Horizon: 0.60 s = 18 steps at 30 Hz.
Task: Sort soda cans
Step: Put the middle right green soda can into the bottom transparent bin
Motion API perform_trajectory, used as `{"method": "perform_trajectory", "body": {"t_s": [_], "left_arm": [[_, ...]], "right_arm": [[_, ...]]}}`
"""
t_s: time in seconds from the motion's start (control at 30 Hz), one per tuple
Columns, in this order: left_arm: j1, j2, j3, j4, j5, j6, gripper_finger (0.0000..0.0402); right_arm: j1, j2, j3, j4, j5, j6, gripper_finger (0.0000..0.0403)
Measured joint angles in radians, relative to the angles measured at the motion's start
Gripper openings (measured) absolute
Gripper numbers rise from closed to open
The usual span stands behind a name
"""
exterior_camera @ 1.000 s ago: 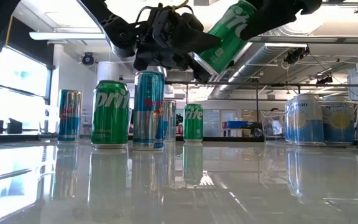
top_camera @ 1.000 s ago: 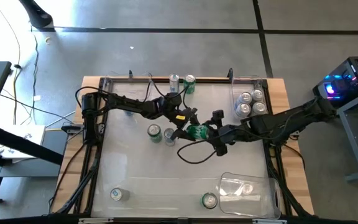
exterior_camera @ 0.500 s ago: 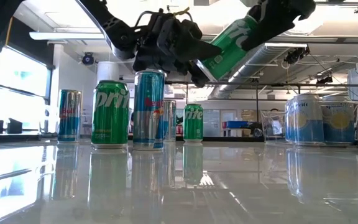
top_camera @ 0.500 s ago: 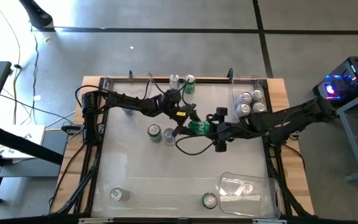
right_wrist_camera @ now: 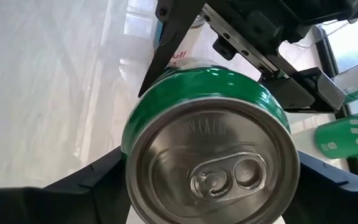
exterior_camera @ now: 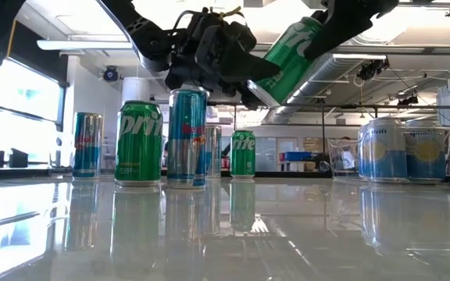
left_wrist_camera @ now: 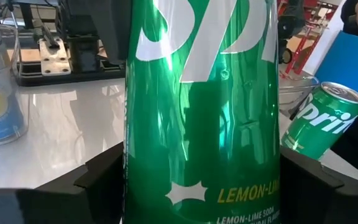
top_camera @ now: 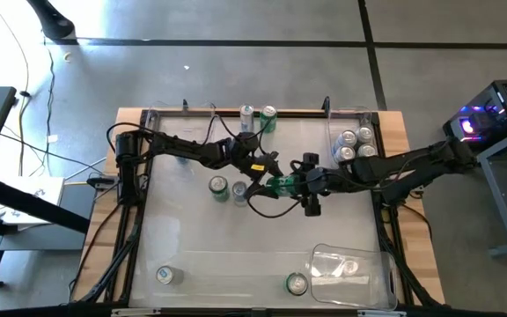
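Green soda can [top_camera: 282, 183] is held in the air above mid-worktop, long axis tilted, roughly along the line between the two arms. Left gripper [top_camera: 269, 176] is clamped across the can's body, fingers [left_wrist_camera: 98, 180] on either side. Right gripper [top_camera: 299, 182] is set around the top end, lid facing its wrist; whether it actually bears on the can cannot be told. Both are equally near, so a hand-over is likely. Clear bin [top_camera: 331, 132] with silver-topped cans sits at the far right corner.
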Motion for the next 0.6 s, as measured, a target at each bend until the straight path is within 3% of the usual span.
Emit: {"method": "perform_trajectory", "body": {"t_s": [0.2, 0.6], "left_arm": [[-0.008, 0.002, -0.001, 0.0, -0.001, 0.0, 0.0298], [-0.014, 0.002, -0.001, 0.005, -0.004, 0.008, 0.0298]], "right_arm": [[-0.024, -0.001, 0.0, 0.013, -0.062, 0.003, 0.0303], [-0.03, -0.002, 0.0, 0.016, -0.064, 0.007, 0.0305]]}}
